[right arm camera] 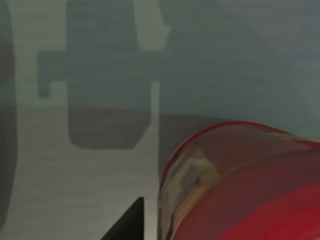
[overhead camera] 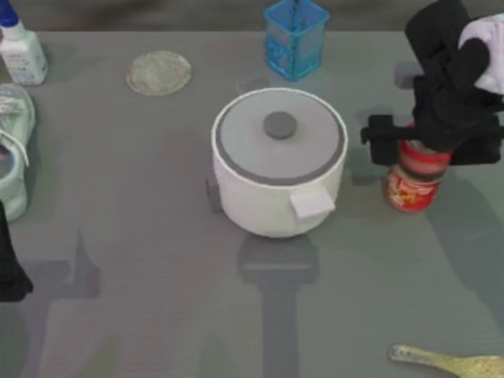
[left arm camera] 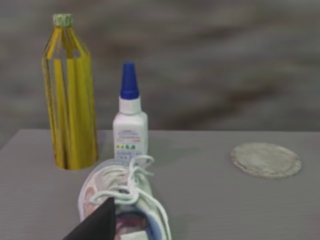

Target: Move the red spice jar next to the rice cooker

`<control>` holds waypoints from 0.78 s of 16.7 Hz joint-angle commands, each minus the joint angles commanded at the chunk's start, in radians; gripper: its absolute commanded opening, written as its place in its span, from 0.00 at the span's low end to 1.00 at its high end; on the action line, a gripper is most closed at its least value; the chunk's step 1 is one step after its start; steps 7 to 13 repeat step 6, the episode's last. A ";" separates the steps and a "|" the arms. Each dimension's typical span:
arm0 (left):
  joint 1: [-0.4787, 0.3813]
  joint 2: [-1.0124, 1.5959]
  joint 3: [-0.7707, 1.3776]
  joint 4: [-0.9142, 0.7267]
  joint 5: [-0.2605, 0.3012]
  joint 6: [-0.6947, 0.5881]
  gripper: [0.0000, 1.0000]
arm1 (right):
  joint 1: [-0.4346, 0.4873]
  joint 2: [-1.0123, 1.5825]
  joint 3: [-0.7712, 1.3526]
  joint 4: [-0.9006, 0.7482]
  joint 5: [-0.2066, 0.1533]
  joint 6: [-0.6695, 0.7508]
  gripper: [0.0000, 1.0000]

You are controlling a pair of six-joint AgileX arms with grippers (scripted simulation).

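Observation:
The red spice jar [overhead camera: 413,183] stands upright on the table, a short gap to the right of the rice cooker [overhead camera: 277,161], a big white pot with a grey lid and dark knob. My right gripper [overhead camera: 424,146] hangs straight over the jar's top, open, with its jaws on either side of the lid. In the right wrist view the jar [right arm camera: 240,185] fills the corner, and one dark fingertip [right arm camera: 129,222] shows beside it with a sliver of table between them. My left gripper [overhead camera: 11,268] is parked at the table's left edge, open and holding nothing.
A blue square container [overhead camera: 295,38] stands behind the cooker, with a grey round coaster [overhead camera: 158,72] to its left. A white shoe [overhead camera: 14,150] and glue bottle [overhead camera: 22,51] sit at the far left. A yellow bottle [left arm camera: 70,95] is nearby. A gold spoon [overhead camera: 449,362] lies front right.

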 joint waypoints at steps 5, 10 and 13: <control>0.000 0.000 0.000 0.000 0.000 0.000 1.00 | 0.000 0.000 0.000 0.000 0.000 0.000 1.00; 0.000 0.000 0.000 0.000 0.000 0.000 1.00 | 0.000 0.000 0.000 0.000 0.000 0.000 1.00; 0.000 0.000 0.000 0.000 0.000 0.000 1.00 | 0.000 0.000 0.000 0.000 0.000 0.000 1.00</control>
